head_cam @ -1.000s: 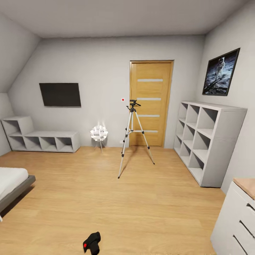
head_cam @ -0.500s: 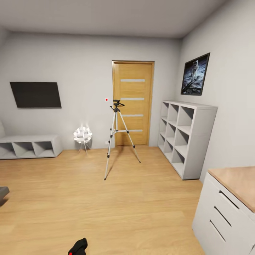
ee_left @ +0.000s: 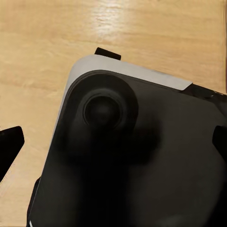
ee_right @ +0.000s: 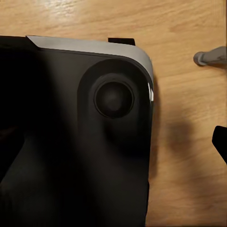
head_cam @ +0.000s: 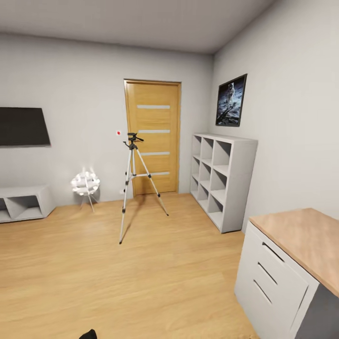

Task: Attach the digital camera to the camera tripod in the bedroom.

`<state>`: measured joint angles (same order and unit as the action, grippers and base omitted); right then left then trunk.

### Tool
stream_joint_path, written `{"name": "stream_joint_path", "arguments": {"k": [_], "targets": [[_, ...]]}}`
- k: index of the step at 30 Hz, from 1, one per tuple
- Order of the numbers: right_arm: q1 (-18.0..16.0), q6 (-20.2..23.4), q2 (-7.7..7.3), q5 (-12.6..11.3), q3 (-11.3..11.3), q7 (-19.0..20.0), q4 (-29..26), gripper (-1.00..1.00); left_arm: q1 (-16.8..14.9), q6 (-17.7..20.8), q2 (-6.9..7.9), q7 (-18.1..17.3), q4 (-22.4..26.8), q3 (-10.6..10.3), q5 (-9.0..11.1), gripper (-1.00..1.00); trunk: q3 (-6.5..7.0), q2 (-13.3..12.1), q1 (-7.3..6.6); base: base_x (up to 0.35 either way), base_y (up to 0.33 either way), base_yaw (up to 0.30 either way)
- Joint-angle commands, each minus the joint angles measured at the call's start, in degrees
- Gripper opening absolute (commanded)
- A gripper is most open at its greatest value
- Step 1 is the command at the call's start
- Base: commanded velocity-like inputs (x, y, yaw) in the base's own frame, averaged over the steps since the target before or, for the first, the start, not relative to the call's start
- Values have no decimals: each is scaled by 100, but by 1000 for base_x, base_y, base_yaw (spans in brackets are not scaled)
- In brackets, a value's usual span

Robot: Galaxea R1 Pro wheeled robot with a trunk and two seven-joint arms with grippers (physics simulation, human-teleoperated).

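The camera tripod (head_cam: pixel 131 181) stands on the light wood floor in front of the wooden door (head_cam: pixel 153 136), its silver legs spread and its black head bare. At the head view's bottom edge a black sliver (head_cam: pixel 88 334) is all that shows of the digital camera, lying on the floor far nearer to me than the tripod. My left gripper (ee_left: pixel 115 144) hangs open over my own dark base (ee_left: pixel 142 156), with a black fingertip (ee_left: pixel 9 146) at each side. Above the base and floor my right gripper (ee_right: pixel 113 142) is open too, one fingertip (ee_right: pixel 220 142) showing clearly.
A grey cube shelf (head_cam: pixel 221 179) stands against the right wall under a framed picture (head_cam: pixel 231 100). A white dresser with a wooden top (head_cam: pixel 282 263) is close at the right. A low shelf (head_cam: pixel 23 202), a round lamp (head_cam: pixel 85 184) and a wall screen (head_cam: pixel 21 126) are at the left.
The whole head view has swung to the right, so the camera moved. The bed has left the picture, the dresser fills more of it, and the digital camera has slid to the bottom edge.
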<state>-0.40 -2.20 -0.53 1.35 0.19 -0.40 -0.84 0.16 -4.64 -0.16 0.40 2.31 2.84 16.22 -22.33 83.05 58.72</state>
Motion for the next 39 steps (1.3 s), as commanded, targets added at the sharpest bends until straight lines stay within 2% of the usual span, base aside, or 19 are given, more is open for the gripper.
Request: {"name": "stream_joint_path", "arguments": {"k": [1,8,39], "targets": [[-4,-17,0,14,2,-4,5,100,2,-10,-2,4,6,26,7,100,-5,3,1,92,0,-296],[-4,-15,-3,14,-1,-4,5,100,2,-2,-9,4,-1,16,14,100,-5,3,1,238,0,-171],[-4,-8,-9,40,25,5,4,100,2,7,-9,4,-2,15,21,100,-5,3,1,321,0,-5]]}}
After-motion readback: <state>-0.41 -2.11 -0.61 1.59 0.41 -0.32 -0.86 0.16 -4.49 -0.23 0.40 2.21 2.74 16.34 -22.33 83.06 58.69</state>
